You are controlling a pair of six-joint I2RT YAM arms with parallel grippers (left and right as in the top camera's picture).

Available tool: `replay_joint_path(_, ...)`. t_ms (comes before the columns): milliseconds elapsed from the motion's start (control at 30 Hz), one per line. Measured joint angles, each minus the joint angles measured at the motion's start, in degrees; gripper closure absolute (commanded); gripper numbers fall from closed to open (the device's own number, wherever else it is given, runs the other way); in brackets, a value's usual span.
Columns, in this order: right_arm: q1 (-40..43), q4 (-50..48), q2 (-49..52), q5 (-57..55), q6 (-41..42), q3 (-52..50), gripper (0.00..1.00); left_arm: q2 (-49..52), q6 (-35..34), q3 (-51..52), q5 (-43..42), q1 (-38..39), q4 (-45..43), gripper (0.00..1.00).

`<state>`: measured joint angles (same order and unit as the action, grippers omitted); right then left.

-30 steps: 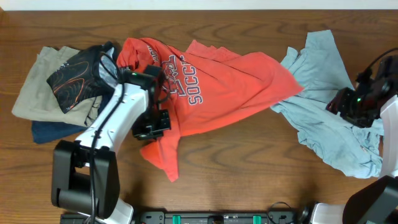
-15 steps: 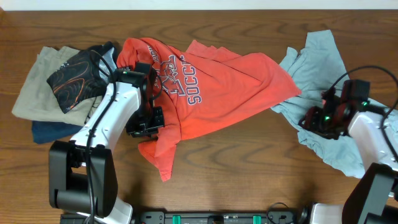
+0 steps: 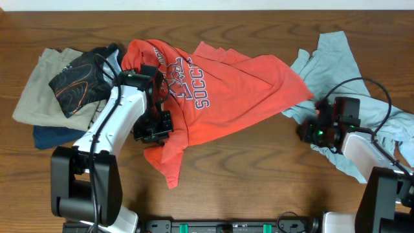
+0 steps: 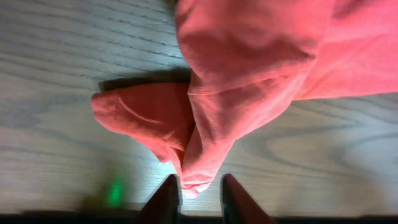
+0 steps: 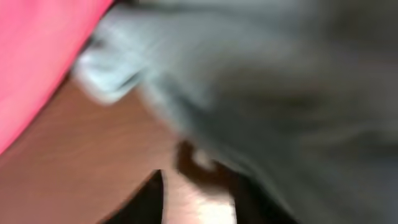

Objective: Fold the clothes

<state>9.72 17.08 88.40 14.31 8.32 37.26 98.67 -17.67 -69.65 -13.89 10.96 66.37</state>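
Nearest us, a narrow tail of the large coral-red fabric T-shirt [image 3: 246, 84] points toward the near edge of the brown wooden bench [image 3: 259, 168]. The left gripper [image 4: 198, 191] is slightly open above it. At right, the right gripper [image 3: 312, 133] sits against the pale blue-grey shirt [image 3: 336, 71]; it is partly open. Farther back, the T-shirt's long axis runs left to right, its right end meeting the blue-grey shirt, which stretches from far to near right. A heap of khaki, navy and black garments [image 3: 45, 90] lies far left.
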Motion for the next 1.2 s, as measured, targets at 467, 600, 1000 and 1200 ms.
replay_joint_path(467,21.3,0.3,0.0,-20.8,9.1,9.3,0.49,0.0,0.0,11.3,-1.0,0.0,-4.0,0.51)
replay_joint_path(600,23.6,5.2,0.0,-14.1,9.7,15.4,0.51,0.0,-0.1,14.5,-2.1,0.1,-9.3,0.49)
replay_joint_path(1000,22.6,15.3,0.0,1.6,9.6,19.5,0.64,-0.2,-0.1,19.6,-7.6,5.6,-17.8,0.94)
replay_joint_path(1200,22.5,16.4,0.0,2.4,8.5,19.5,0.64,-1.4,4.4,15.4,-27.4,5.3,-11.0,0.94)
